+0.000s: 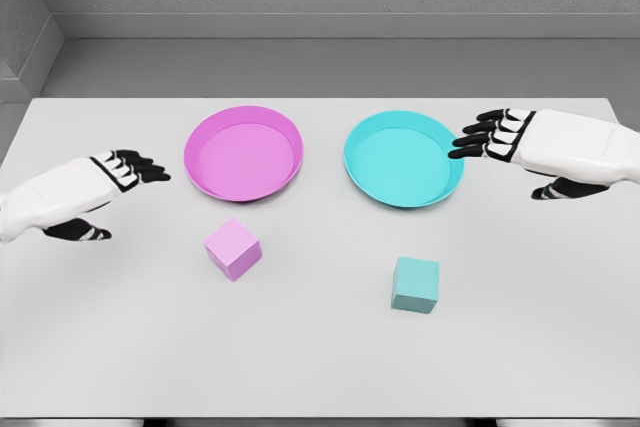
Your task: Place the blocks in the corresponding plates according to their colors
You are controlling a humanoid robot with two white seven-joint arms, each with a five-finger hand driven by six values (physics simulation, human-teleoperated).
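Risk: plate knock | right hand (505, 137) (empty, fingers extended) overlaps cyan plate (372, 182) rim | you lower carefully toward cyan block (415, 284)

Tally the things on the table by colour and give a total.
Pink: 2, the pink plate and the pink block.
Cyan: 2, the cyan plate and the cyan block.
Total: 4.
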